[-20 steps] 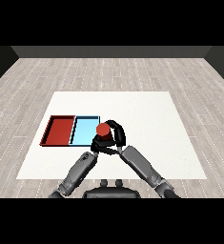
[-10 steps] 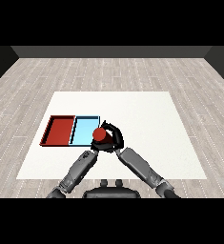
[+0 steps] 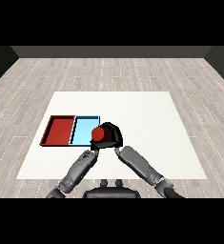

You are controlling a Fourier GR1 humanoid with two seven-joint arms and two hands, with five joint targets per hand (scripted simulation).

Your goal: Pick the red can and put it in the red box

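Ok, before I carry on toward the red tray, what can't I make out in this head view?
- Left hand: mostly hidden behind the red can and right hand; finger state unreadable.
- Can's lower body: covered by the right hand curled round it.
- Can's height over the light blue tray: not readable from this single view.

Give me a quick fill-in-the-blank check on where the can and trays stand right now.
1. The red can is held by the robot's ____ hand.
2. The tray nearest the can is the ____ tray.
3. The red tray lies to the ____ of that tray, as seen from the head.

Missing words: right; light blue; left
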